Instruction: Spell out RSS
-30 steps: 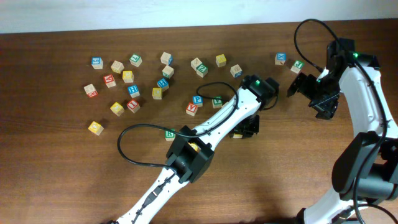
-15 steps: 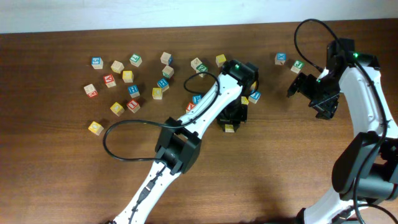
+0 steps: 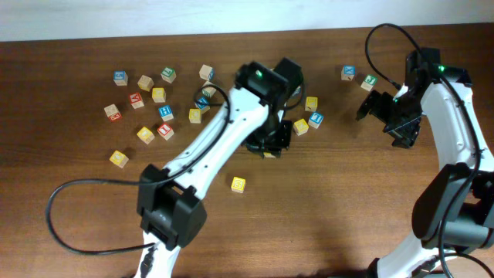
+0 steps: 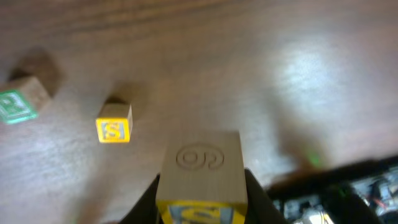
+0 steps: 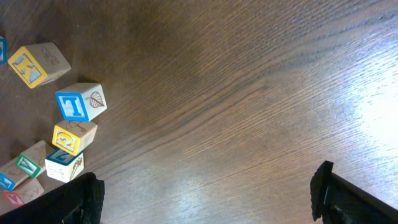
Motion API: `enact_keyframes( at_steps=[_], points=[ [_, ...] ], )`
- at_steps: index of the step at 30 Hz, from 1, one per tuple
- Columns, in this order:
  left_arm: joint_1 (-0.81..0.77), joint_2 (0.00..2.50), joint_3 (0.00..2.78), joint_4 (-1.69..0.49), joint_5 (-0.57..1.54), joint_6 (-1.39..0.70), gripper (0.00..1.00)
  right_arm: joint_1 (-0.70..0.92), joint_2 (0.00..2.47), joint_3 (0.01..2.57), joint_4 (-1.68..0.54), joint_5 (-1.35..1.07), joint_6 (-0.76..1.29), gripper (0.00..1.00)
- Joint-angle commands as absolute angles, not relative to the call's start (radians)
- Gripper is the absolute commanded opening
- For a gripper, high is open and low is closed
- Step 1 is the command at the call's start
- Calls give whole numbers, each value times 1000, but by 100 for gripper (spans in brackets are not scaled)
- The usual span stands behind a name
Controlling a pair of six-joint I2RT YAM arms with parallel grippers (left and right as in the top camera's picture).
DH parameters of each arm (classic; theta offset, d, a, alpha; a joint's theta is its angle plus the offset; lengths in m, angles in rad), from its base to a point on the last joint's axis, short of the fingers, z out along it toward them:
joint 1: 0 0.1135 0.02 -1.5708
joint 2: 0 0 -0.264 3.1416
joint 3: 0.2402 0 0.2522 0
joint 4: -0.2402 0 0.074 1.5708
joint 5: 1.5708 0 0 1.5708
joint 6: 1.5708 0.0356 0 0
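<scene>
Left jaws clamp a yellow-faced wooden cube (image 4: 202, 163), its top engraved; a yellow S cube (image 4: 114, 129) lies at ten o'clock on the grained worktop (image 4: 261, 56). Right jaws gape wide.

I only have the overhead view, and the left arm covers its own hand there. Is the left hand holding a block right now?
Observer: Yes. The left wrist view shows a block gripped in the left hand. Its yellow face is cut off by the frame edge, so I cannot read the letter.
Operator: What letter is on the lone yellow block, lowest in my picture?
Observer: An S, plain on its yellow face in the left wrist view.
Operator: I can't find a green one near it.
Observer: The left wrist view shows a green-faced block lying left of the S one, apart from it. Its white letter is blurred.
</scene>
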State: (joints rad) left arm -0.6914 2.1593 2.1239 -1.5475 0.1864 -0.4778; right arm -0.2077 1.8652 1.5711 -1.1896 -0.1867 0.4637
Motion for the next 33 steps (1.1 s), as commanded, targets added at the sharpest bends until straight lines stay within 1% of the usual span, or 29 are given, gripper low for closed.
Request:
enact_keyframes(
  at_steps=[1,5,7,12,13,14,15,17,20,22,23,24,26,29,33],
  points=[
    [-713,2159,1921,-1378,167,-639,21,-204,1843,1582,-1189,-199,462,98],
    [-713,2160,1678,-1162,126,-778,22,-204,1843,1582,-1189,-199,462,98],
    [-713,2160,1607,-1111,92,-841,22,-204,1843,1582,-1189,-199,462,98],
    [-714,2160,1571,-1055,97,-845,24,-204,1843,1582,-1189,-199,462,98],
    [-714,2160,1571,-1055,109,-845,30,-204,1843,1582,-1189,-199,462,98],
    [-714,2160,1571,-1055,114,-844,40,-204,1843,1582,-1189,-199,462,98],
    [-714,2160,1571,-1055,112,-839,49,-204,1843,1582,-1189,-199,462,98],
    [-712,2159,1576,-1055,110,-789,54,-204,1843,1582,-1189,-199,462,98],
    [-712,2159,1597,-1056,107,-775,57,-204,1843,1582,-1189,-199,462,98],
    [-710,2159,1636,-1063,107,-735,61,-204,1843,1582,-1189,-199,462,99],
    [-707,2159,1651,-1067,107,-735,60,-204,1843,1582,-1189,-199,462,98],
    [-703,2159,1665,-1067,107,-735,58,-204,1843,1582,-1189,-199,462,98],
    [-696,2159,1681,-1076,108,-735,48,-204,1843,1582,-1189,-199,462,98],
    [-698,2160,1680,-1134,108,-736,49,-204,1843,1582,-1189,-199,462,98],
    [-710,2160,1680,-1136,102,-736,51,-204,1843,1582,-1189,-199,462,98]
  ],
)
